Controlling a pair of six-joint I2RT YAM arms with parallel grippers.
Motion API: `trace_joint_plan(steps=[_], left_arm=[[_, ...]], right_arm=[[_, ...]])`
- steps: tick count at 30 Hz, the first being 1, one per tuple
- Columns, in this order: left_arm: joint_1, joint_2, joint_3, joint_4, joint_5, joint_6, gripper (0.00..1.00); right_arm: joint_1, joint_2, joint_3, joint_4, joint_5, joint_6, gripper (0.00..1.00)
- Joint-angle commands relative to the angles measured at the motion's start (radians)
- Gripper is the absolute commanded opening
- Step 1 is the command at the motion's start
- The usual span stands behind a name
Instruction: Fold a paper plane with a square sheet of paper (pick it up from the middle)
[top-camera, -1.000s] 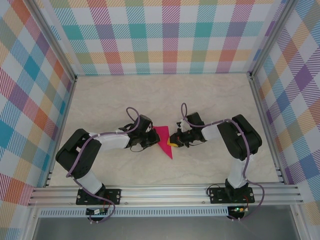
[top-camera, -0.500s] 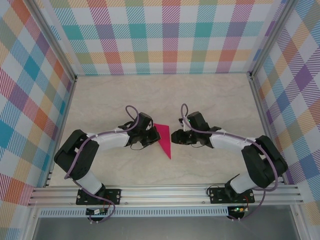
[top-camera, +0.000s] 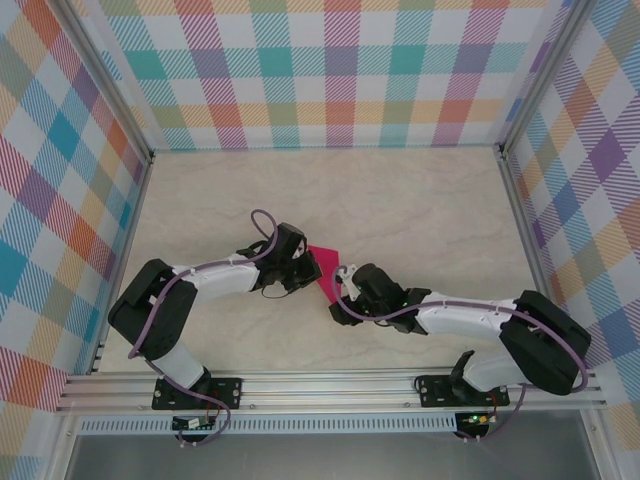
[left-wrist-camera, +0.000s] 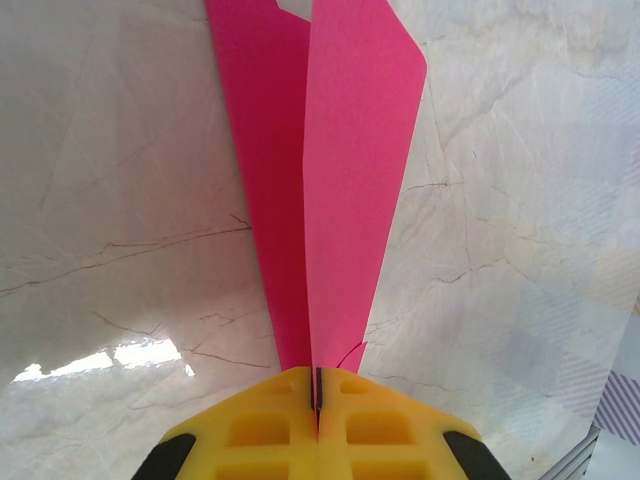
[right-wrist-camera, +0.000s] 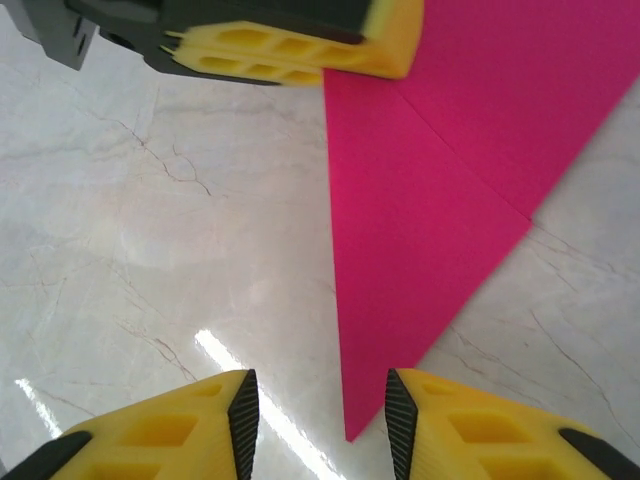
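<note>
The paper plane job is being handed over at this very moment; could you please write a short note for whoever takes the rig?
Left gripper: shut on the pink paper, pinching one end at its crease.
Right gripper: open, with the paper's pointed tip in the gap between its jaws, not clamped.
Paper: at the middle of the table, between the two grippers.
Done: the sheet is folded into a narrow pointed shape with layered flaps.
Left: probably the wing folds. I cannot tell from these views how many folds remain.
</note>
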Motion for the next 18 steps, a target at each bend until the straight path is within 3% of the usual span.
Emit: trace_joint_plan(steps=[1, 18], left_arm=[[0.016, -0.008, 0.028, -0.036, 0.019, -0.004, 0.00], [0.016, -0.011, 0.031, -0.052, 0.019, 0.012, 0.00]], right_arm=[[0.031, 0.040, 0.020, 0.091, 0.117, -0.080, 0.43], [0.121, 0.235, 0.120, 0.157, 0.309, -0.206, 0.38]])
